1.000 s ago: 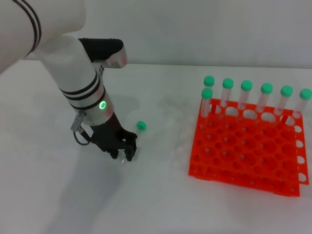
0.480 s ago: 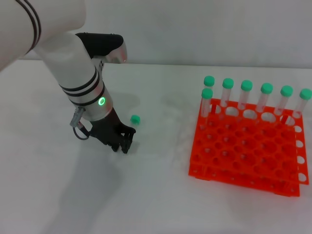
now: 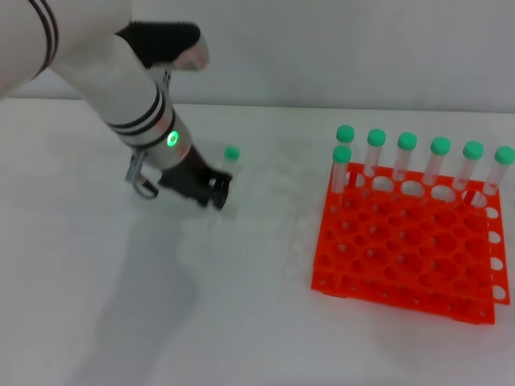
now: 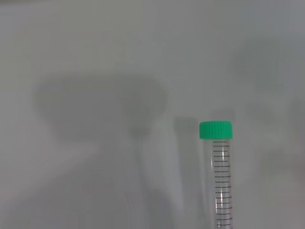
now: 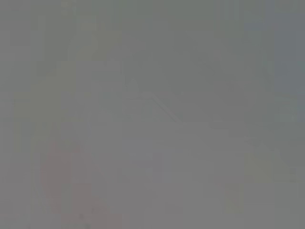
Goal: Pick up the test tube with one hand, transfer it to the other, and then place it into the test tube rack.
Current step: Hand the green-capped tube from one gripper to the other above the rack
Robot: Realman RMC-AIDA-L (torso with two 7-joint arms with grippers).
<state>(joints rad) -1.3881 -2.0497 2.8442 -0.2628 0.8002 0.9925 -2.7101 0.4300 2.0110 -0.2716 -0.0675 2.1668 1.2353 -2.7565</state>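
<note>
A: Where's the test tube?
B: Clenched in the left gripper, green cap up, above the white bench, well left of the orange test tube rack.
A: The right gripper?
B: Out of sight.

The test tube is clear with a round green cap and fine black graduation lines, and the test tube rack is bright orange. The left end effector is black, on a white arm banded with black rings and a small green light, above a white surface.
</note>
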